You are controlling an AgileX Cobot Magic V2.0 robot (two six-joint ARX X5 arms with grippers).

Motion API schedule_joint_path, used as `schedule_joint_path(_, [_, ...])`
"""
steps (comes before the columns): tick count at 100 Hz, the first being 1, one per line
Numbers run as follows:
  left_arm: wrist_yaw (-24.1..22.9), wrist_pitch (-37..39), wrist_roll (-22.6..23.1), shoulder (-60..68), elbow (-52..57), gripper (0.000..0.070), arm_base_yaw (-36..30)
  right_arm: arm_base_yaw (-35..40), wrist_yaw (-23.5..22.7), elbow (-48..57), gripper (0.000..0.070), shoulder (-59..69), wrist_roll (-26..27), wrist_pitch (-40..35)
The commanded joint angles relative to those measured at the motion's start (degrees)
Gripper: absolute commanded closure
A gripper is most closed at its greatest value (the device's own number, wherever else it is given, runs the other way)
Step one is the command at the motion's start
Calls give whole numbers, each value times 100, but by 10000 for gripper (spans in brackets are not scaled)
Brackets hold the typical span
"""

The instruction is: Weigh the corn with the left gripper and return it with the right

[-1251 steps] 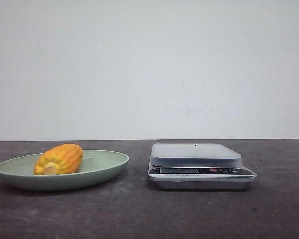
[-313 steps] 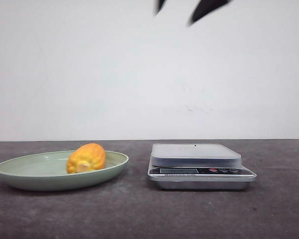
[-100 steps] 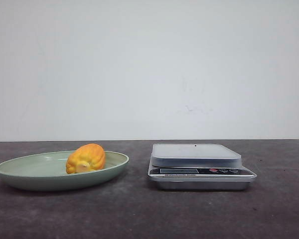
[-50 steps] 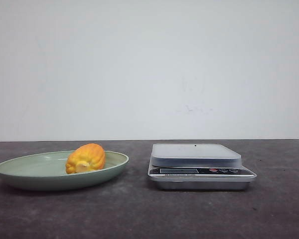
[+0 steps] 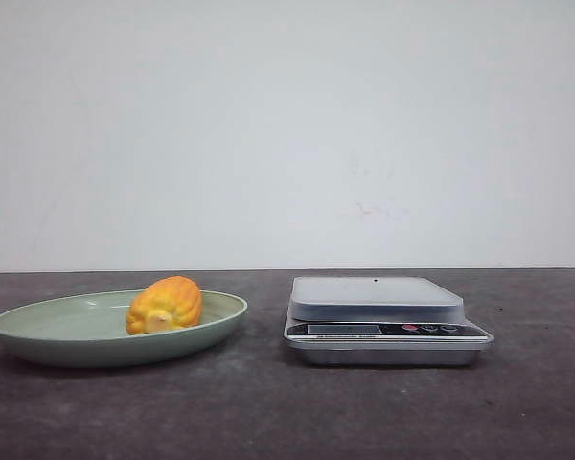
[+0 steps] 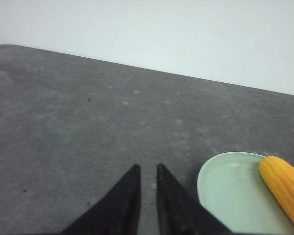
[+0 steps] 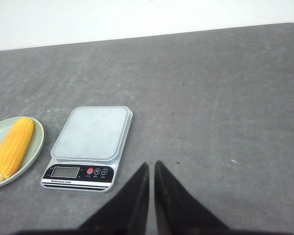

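Note:
The corn (image 5: 165, 305), a short orange-yellow cob, lies in the right part of the pale green plate (image 5: 48, 337) with its pale cut end facing the front camera. It also shows as the corn (image 6: 284, 188) in the left wrist view and the corn (image 7: 12, 147) in the right wrist view. Neither gripper appears in the front view. My left gripper (image 6: 147, 169) hovers over bare table beside the plate (image 6: 225, 191), its fingers nearly together and empty. My right gripper (image 7: 152, 165) hangs over the table beside the scale (image 7: 90, 134), fingers together and empty.
The silver digital scale (image 5: 379, 299) stands right of the plate with nothing on its platform. A dark grey tabletop (image 5: 268, 412) runs back to a white wall.
Nothing on the table has moved in the last second. About three seconds ago black fingertips showed at the top of the front view; they are gone. Earliest, the corn lay further left in the plate.

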Motion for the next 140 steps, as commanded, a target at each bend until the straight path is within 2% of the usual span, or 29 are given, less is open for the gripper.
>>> schedule_joint_path(1, [28,61,125,-11,-92,678,0,17,0,46,688,-11,94,57])
schedule_joint_path(21, [46,-402,149,-11,-120,678,0,17,0,46,688,-11,94,59])
schedule_joint_path(98, [44,-372,146,-11,-109,678,2,17,0,46,688,-11,94,59])
schedule_joint_path(103, [44,-372,146,-11,-109,678,2,17,68,46,688,-11,-208,94])
schedule_joint_path(115, [46,-372,144,-11,-109,678,2,-33,345,-39,688,-13,-557,824])
schedule_joint_path(122, [46,-372,146,-11,-109,678,2,-227,286,-271,688,-63,-916,1475])
schedule_joint_path(131, [44,-372,146,-11,-109,678,2,-573,258,-898,688,-236,-1154,2374])
schedule_joint_path(140, [46,-372,146,-11,-109,678,2,-881,254,-1733,688,-496,-1165,3200])
